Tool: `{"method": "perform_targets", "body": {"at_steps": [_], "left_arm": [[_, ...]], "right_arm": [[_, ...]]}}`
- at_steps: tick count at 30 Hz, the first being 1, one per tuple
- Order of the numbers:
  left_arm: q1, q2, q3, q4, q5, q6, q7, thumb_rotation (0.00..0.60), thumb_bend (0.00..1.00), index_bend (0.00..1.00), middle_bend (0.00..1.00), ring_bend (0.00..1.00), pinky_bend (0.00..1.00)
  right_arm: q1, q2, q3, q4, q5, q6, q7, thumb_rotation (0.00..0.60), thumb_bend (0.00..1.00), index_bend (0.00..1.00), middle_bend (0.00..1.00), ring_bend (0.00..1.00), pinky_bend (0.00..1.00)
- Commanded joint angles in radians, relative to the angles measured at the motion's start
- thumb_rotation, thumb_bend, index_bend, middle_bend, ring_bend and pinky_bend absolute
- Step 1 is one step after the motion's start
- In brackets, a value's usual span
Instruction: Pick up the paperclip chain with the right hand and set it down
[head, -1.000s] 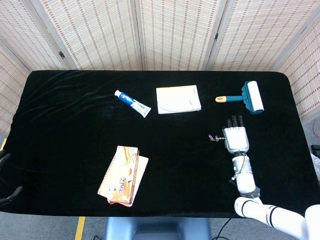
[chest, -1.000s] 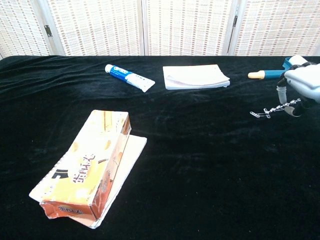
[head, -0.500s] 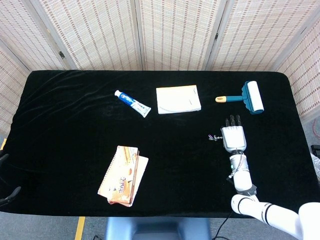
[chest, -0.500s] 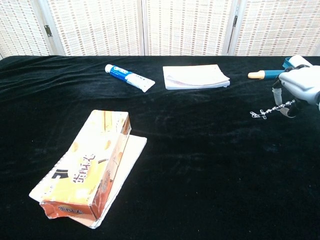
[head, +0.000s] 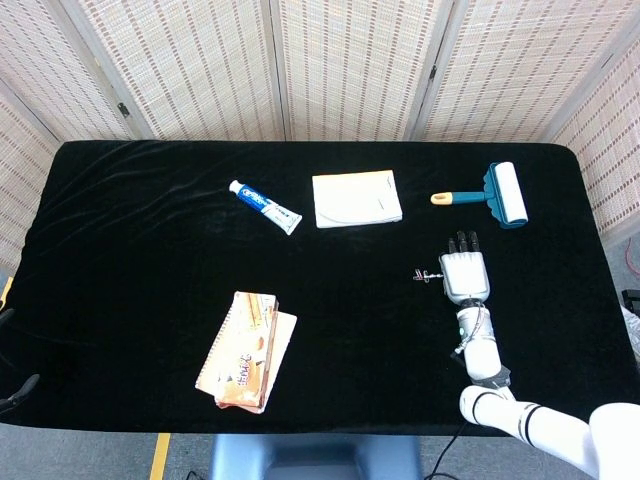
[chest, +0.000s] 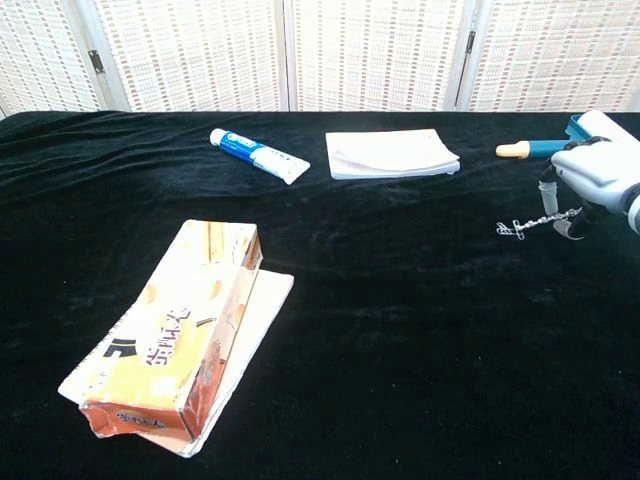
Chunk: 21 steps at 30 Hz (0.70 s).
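The counter (head: 150, 230), draped in black cloth, carries everything in view, and the step in hand is judged to be the setting down of the chain, so a bare patch of cloth just beneath the right hand is best chosen for the release. The orange snack box (chest: 170, 345), lying on a flat pale sheet near the front left, is well apart and can be left out of account, as can the notepad (head: 357, 198) and the toothpaste tube (head: 264, 206) at the far side. The lint roller (head: 495, 194) lies near the hand on the far right, so no sweep toward it should be made.

The right hand (chest: 598, 180) is seen palm down, its fingers curled narrowly around one end of the paperclip chain (chest: 530, 224). The chain is held out sideways to the left of the hand, low over the cloth; whether its free end touches cannot be told. The hand should be lowered gently until the chain rests along the cloth, and only then should the fingers be eased apart, so that no clip is snagged and dragged. The left hand can be seen only at the left edge of the head view.
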<state>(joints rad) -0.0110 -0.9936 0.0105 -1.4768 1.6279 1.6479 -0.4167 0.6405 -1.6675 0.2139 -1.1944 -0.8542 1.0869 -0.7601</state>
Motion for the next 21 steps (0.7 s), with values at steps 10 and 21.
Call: {"method": "perform_targets", "body": {"at_steps": [10,21], "left_arm": [[-0.001,-0.002,0.001,-0.002,0.003,-0.002,0.006,0.6,0.32,0.0,0.0,0.01,0.0],[0.001,-0.001,-0.001,0.0,0.0,-0.002,0.003,0.6,0.32,0.0,0.0,0.01,0.0]], "right_arm": [[-0.012,0.037,0.007,-0.054,-0.018,0.035,0.017,0.6,0.45,0.93,0.21,0.06,0.0],[0.007,0.022,0.011,-0.045,-0.007,0.023,0.002,0.6,0.45,0.93,0.21,0.06,0.0]]}}
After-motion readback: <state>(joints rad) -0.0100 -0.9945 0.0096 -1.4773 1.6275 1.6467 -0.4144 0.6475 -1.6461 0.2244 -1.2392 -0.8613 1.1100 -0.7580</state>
